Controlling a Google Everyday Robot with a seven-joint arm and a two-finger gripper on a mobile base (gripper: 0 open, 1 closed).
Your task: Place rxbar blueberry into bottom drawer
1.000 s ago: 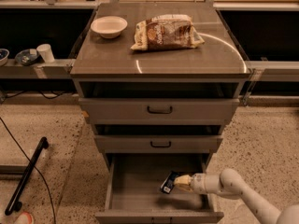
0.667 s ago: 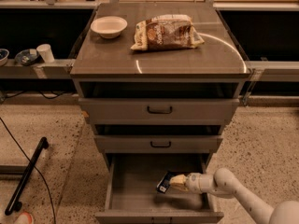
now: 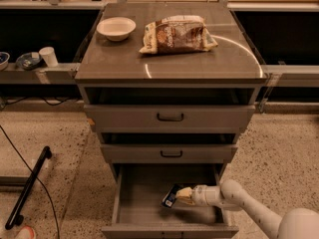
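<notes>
One rxbar blueberry (image 3: 170,198) hangs tilted inside the open bottom drawer (image 3: 142,214), right of centre; you can't tell whether it touches the floor. Its right end is hidden by the gripper (image 3: 180,195), fingers pinched on it. The arm enters from lower right, cut off by the frame. Open drawer floor lies left of the bar; the right wall is near.

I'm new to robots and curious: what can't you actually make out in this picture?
Camera view:
- Print on the rxbar blueberry: too small, partly covered by the end effector holding it inside the bottom drawer.
- Whether the bar touches the drawer floor: the angle hides it.
- Insides of the two upper drawers: hidden behind their fronts.
- The robot's arm: cut off at the lower right edge.
</notes>
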